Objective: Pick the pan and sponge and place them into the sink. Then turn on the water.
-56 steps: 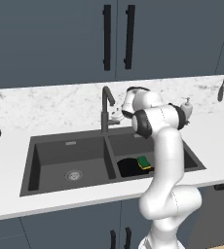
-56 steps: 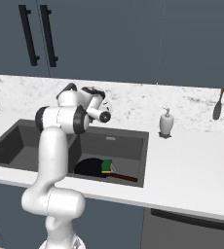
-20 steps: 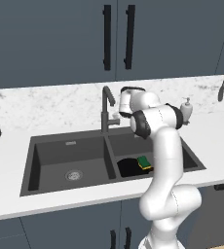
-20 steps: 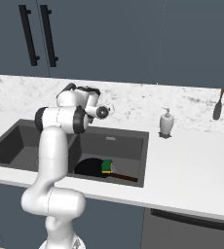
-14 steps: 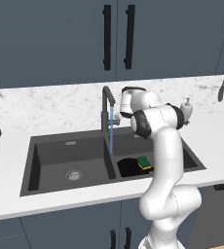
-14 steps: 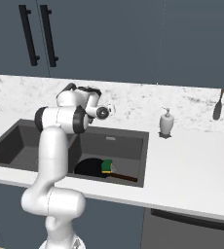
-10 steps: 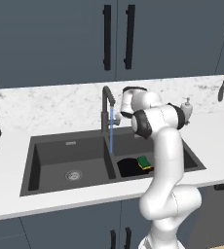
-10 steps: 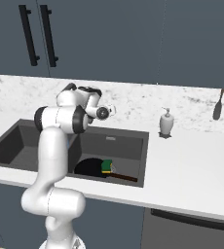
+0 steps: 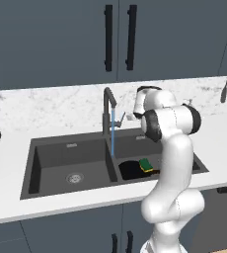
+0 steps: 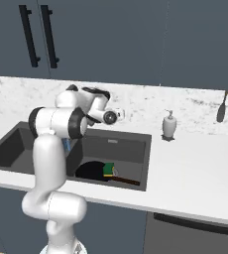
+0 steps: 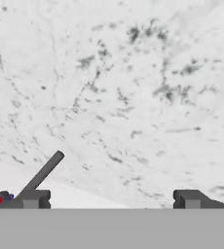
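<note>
Water (image 9: 112, 138) running: a thin blue stream dropping from the faucet (image 9: 107, 106) spout toward the sink (image 9: 51, 165), close to the middle divider. Pan (image 9: 131, 169) lying in the right basin with the sponge (image 9: 146, 164) resting on its rim, green side up; seen from the right base view, pan handle (image 10: 126, 180) stretching along the basin floor toward the right wall. By the look of it, all three parts of the task done.

Gripper (image 11: 111, 199) up at the back of the counter beside the faucet, fingers spread wide with nothing between them. In the hand view, the left fingertip (image 11: 33, 198) sitting just under the lower end of the thin grey lever (image 11: 43, 172), which slants up and away to the right (its long axis crossing the gap between the tips at an angle). Marble backsplash (image 11: 133, 87) straight ahead.

Likely next: nothing more than backing the hand off. Lever lies on the left-finger side, so a retreat away from that side looks safest against knocking the water off again.
</note>
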Controlling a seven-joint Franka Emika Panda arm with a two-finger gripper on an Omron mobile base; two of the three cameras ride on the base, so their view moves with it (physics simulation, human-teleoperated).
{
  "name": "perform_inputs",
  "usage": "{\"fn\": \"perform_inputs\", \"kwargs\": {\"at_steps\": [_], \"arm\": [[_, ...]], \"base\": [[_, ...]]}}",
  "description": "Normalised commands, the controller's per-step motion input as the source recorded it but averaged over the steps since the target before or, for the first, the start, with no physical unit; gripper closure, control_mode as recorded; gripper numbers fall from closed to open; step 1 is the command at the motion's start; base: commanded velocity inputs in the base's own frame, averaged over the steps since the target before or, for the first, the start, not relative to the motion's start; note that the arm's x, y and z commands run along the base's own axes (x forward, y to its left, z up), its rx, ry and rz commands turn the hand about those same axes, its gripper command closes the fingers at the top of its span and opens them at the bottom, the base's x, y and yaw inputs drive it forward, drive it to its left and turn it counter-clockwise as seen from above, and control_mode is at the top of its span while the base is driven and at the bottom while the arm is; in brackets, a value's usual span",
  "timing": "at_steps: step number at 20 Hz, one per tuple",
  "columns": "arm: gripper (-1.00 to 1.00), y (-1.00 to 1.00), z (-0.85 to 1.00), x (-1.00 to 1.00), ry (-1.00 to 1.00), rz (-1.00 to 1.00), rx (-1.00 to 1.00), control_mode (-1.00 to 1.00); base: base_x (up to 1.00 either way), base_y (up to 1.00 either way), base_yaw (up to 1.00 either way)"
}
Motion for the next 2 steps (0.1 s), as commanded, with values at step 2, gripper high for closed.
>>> {"fn": "perform_inputs", "kwargs": {"at_steps": [2], "arm": [[-1.00, -0.84, 0.32, -0.91, 0.00, 0.00, 0.05, -1.00]], "base": [[0.00, 0.00, 0.00]]}}
